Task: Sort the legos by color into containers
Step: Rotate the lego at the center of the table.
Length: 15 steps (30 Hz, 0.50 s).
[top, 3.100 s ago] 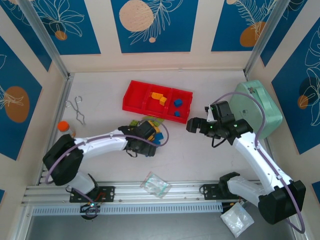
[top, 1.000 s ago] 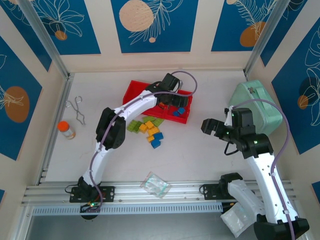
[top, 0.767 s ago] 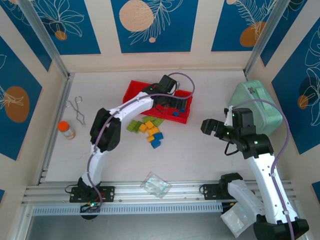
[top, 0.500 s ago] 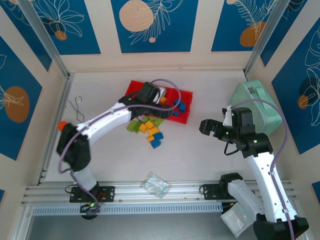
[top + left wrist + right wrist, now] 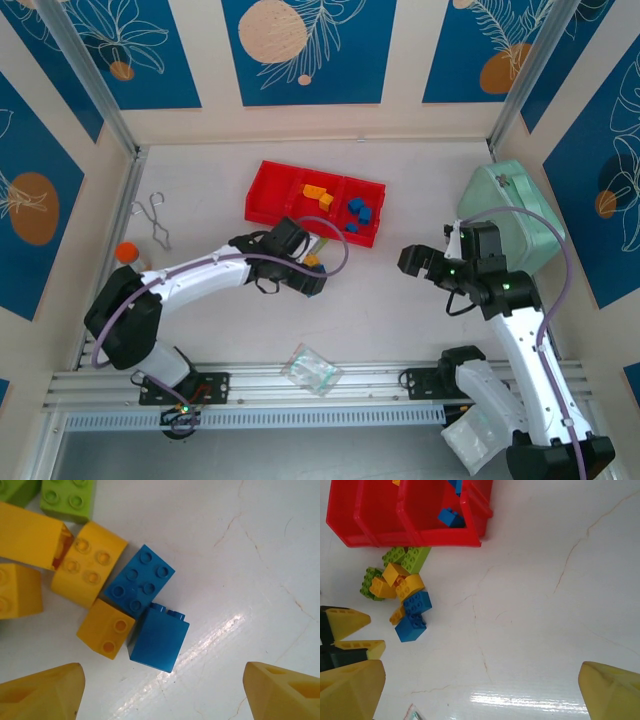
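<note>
I've got my left gripper (image 5: 160,692) spread open over the loose pile (image 5: 402,592) just in front of the red tray (image 5: 262,195), a blue brick (image 5: 159,639) lying centred just ahead of its fingertips (image 5: 45,687), while my right gripper (image 5: 408,262) hangs open, well apart

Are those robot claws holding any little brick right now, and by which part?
Neither holds anything. The left gripper hangs open by a small blue plastic brick, jaws empty; the right gripper is open over the white table.
</note>
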### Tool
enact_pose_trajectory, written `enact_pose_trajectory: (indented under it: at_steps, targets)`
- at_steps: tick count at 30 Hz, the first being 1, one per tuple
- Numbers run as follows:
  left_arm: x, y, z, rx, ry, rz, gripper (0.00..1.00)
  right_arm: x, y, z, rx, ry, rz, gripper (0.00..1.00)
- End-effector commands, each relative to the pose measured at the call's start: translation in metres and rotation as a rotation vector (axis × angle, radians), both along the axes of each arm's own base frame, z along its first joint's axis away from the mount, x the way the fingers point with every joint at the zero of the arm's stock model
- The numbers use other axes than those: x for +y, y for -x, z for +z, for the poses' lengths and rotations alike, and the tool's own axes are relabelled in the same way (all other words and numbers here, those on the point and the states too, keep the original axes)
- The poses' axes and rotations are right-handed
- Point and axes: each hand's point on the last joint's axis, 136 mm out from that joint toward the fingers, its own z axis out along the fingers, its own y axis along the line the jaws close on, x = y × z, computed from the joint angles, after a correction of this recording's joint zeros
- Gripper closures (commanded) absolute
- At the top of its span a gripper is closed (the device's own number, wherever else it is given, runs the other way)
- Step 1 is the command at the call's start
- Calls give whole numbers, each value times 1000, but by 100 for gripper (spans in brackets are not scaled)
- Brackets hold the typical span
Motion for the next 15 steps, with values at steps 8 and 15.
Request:
enact_pose_trajectory:
  at_steps: [8,15]
  targets:
    - [-14,20,-37,142,49,77,21,3,15,7,2,-42,2,1]
    - [-15,9,-62,157,-6,133,24,4,17,7,-2,-45,9,1]
